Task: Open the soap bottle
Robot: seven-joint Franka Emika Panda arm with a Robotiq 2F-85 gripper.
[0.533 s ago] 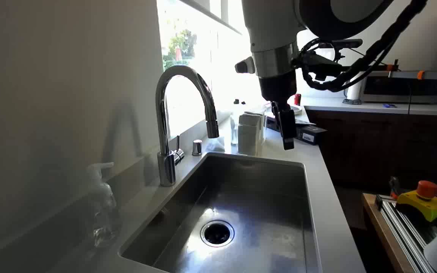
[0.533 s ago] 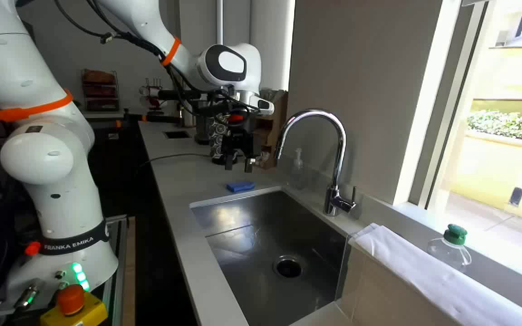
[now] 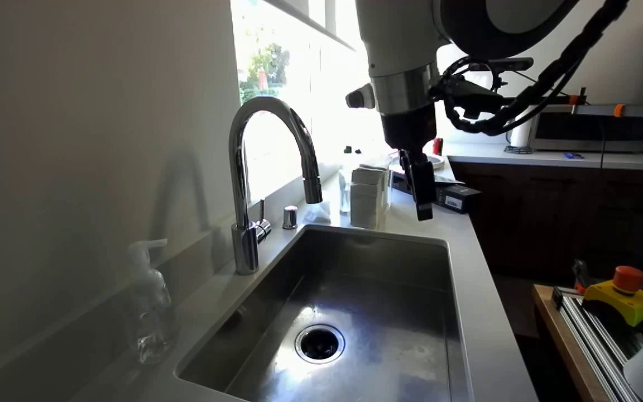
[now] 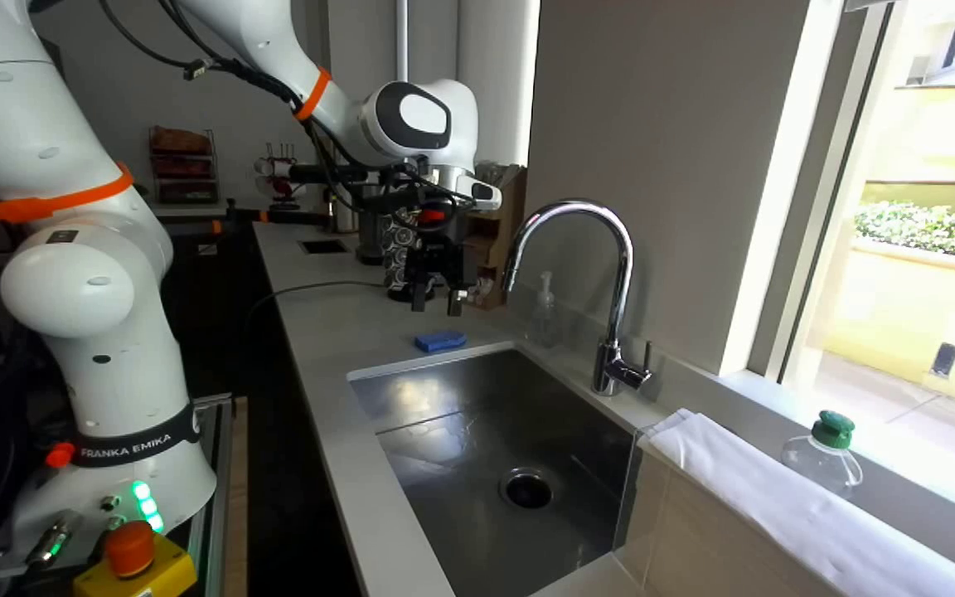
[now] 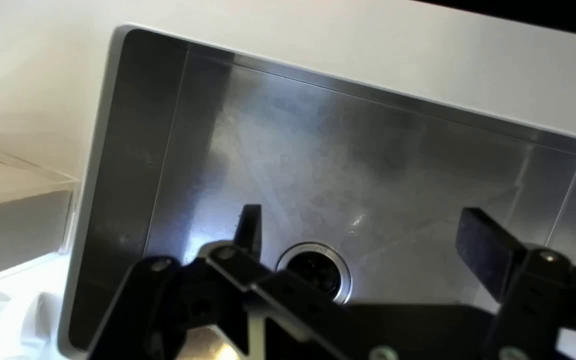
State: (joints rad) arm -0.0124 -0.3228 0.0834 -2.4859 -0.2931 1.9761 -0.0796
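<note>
Currently, your gripper (image 5: 363,235) hangs above the counter just beyond the sink, its two fingers (image 5: 488,252) spread wide; in the wrist view the drain (image 5: 320,265) shows through the gap. In an exterior view, the soap bottle (image 4: 822,458), clear with a green cap (image 4: 833,429) on top, stands upright by the window (image 4: 925,290), well apart from your gripper; a white sheet (image 4: 809,514) over a box (image 4: 710,522) hides its lower part. An arched chrome faucet (image 4: 623,282) rises just beside the sink, with a clear pump bottle (image 3: 153,312) near it in both exterior views.

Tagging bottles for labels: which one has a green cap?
The green-capped bottle by the window; the clear pump bottle near the wall has a whitish pump head instead.
</note>
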